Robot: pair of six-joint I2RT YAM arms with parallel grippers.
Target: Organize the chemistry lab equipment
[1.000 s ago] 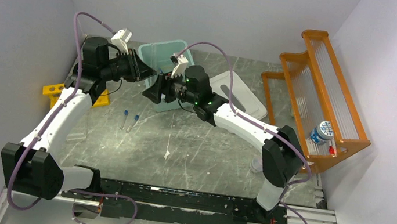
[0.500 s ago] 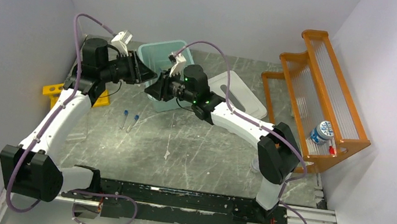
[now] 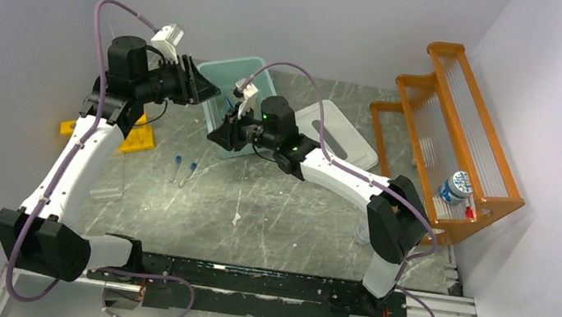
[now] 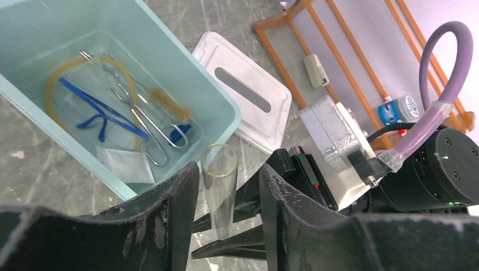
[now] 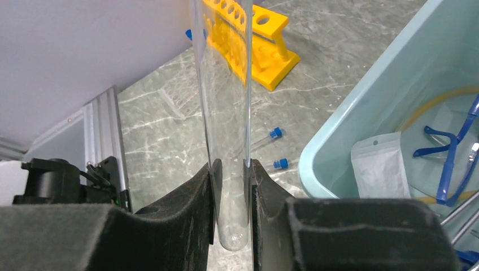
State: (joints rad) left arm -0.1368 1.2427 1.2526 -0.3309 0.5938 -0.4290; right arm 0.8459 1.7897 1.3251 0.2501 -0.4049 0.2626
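My right gripper [image 5: 231, 169] is shut on the rounded bottom end of a clear test tube [image 5: 223, 84] and holds it above the table beside the teal bin [image 5: 395, 84]. In the left wrist view the tube's open end [image 4: 220, 186] stands between the spread fingers of my left gripper [image 4: 229, 169], which is open and not pressing on it. The bin [image 4: 226, 113] holds silver forceps [image 4: 144, 121], a tan tubing loop [image 4: 56, 84], a blue item [image 4: 96, 110], a small brush [image 4: 166, 104] and a white packet [image 4: 121, 164]. The yellow tube rack [image 3: 135, 138] stands at the left.
Two blue-capped tubes [image 3: 177, 162] [image 3: 192, 168] lie on the table in front of the bin [image 3: 253, 67]. A white lid [image 3: 339, 133] lies right of it. The orange shelf [image 3: 454, 141] at the right carries a white-capped jar with a blue label.
My left arm has drawn up and back to the left, uncovering more of the yellow rack. The right gripper has closed on the tube and now holds it.
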